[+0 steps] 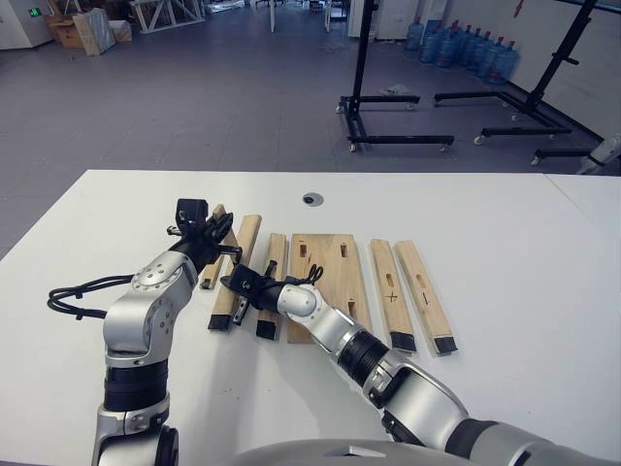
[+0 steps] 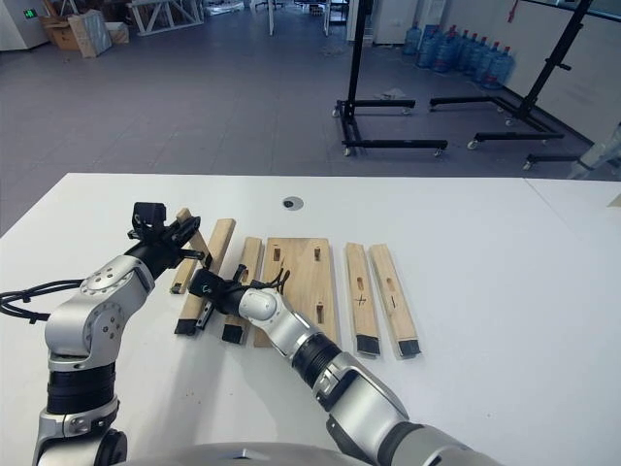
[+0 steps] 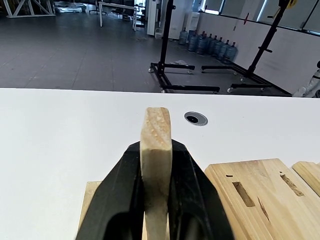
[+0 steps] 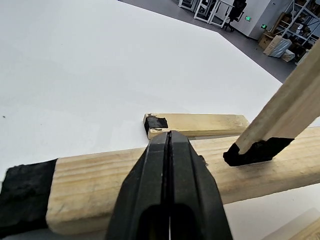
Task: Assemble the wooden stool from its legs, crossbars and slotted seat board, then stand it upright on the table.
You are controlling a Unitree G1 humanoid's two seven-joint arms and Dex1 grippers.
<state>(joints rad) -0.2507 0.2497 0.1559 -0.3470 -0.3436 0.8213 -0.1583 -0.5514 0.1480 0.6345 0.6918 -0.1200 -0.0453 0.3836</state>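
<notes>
The slotted seat board [image 1: 325, 277] lies flat mid-table. Two long legs with black ends [image 1: 236, 277] [image 1: 273, 283] lie to its left, and two slotted boards [image 1: 391, 282] [image 1: 427, 283] to its right. My left gripper [image 1: 219, 233] is shut on a narrow wooden bar [image 3: 156, 130], held tilted over the leftmost pieces. The bar's black tip [image 4: 257, 150] rests on the long leg [image 4: 100, 187]. My right gripper [image 1: 235, 282] reaches across from the right and is shut, its tips [image 4: 170, 145] down on that same leg. A short piece [image 4: 200, 124] lies flat just beyond.
The white table [image 1: 505, 223] has open surface to the right and front, and a round cable hole [image 1: 311, 199] behind the boards. A black cable [image 1: 73, 291] loops at the left edge. Black stands [image 1: 398, 136] are on the floor beyond the table.
</notes>
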